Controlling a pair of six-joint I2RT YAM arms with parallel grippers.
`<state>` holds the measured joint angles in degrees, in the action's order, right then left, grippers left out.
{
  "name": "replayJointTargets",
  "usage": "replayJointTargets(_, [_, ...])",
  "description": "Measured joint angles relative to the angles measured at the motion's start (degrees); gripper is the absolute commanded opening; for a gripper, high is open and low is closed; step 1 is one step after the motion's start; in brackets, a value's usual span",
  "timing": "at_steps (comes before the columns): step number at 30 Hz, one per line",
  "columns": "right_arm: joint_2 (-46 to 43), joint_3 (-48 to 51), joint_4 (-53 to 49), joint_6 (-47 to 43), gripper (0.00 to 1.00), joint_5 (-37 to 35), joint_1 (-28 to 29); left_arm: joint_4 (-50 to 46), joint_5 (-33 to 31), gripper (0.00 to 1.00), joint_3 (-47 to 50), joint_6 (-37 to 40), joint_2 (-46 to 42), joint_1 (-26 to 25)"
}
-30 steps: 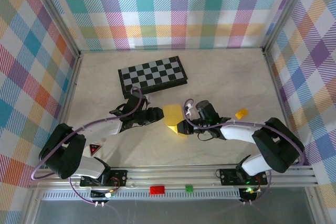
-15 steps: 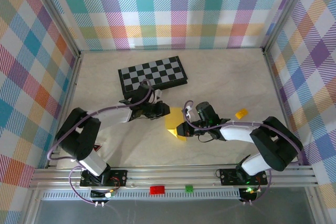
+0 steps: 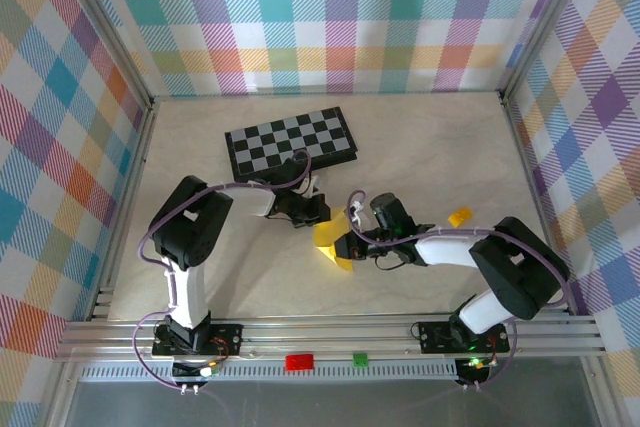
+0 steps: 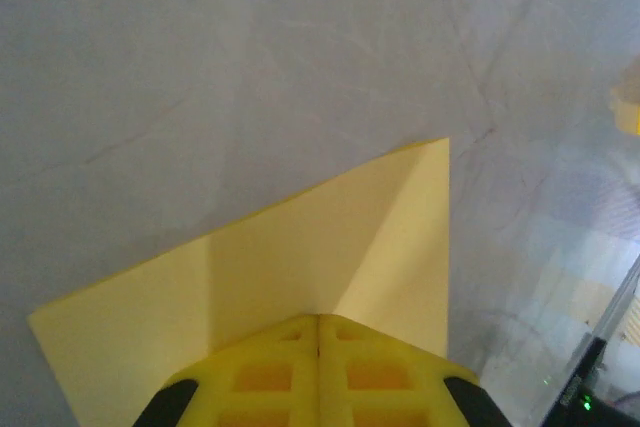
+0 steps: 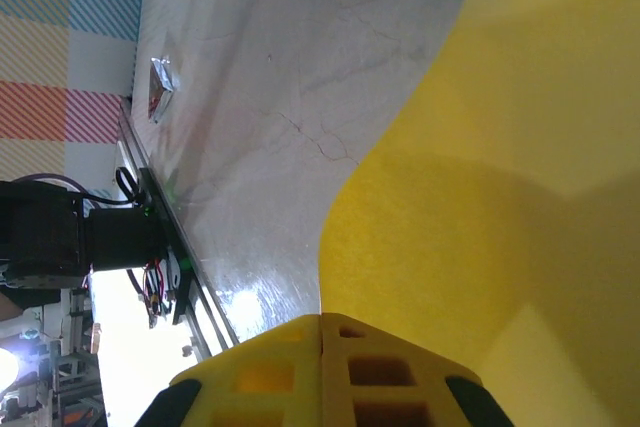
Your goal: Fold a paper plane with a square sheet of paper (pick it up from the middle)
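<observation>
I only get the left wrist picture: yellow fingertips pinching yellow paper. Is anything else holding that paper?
Observer: Yes. From above, the right gripper is shut on the other side of the paper sheet.
Operator: What else is on the table?
Observer: A black-and-grey chessboard lies farther back, apart from the paper.

A robotics lab test cell: a pale marbled table (image 3: 430, 137) is boxed in on three sides by pastel plaid cloth panels (image 3: 330, 17) on silver aluminium frame posts (image 3: 105, 27), and a black-and-white left arm (image 3: 185, 237) and right arm (image 3: 510, 272) trailing lilac cables (image 3: 460, 234) are bolted to a slotted aluminium rail (image 3: 330, 332) along the table's near edge
</observation>
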<state>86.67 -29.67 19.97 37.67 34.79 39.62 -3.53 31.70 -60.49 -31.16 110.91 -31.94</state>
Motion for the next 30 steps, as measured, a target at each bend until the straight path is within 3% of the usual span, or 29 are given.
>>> replayJointTargets(30, [3.3,-5.6,-11.4,-6.9,0.0,-5.2,-1.0,-0.9,0.0,0.02,-0.7,3.8,0.3,0.0])
